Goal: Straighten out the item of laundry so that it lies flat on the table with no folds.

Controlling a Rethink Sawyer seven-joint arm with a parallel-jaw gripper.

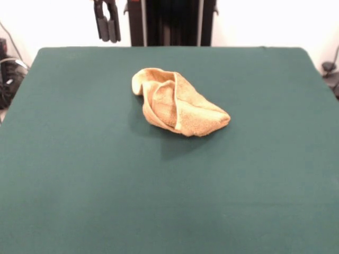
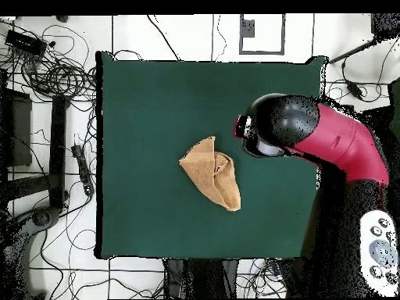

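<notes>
one towel (image 1: 177, 106), golden yellow-orange, crumpled and folded over itself, just above centre of green table (image 1: 79, 174) in front view; long axis runs upper left to lower right, narrower end lower right; paler hem curves across top folds; open felt on every side, widest below; one gripper (image 1: 107, 24) hangs at upper left edge, well apart from towel, fingers close together, holding nothing; overhead view: red arm (image 2: 328, 141) over table's right side.

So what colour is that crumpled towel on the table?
Golden yellow-orange towel, with a paler hem; the front view shows it best.
</notes>
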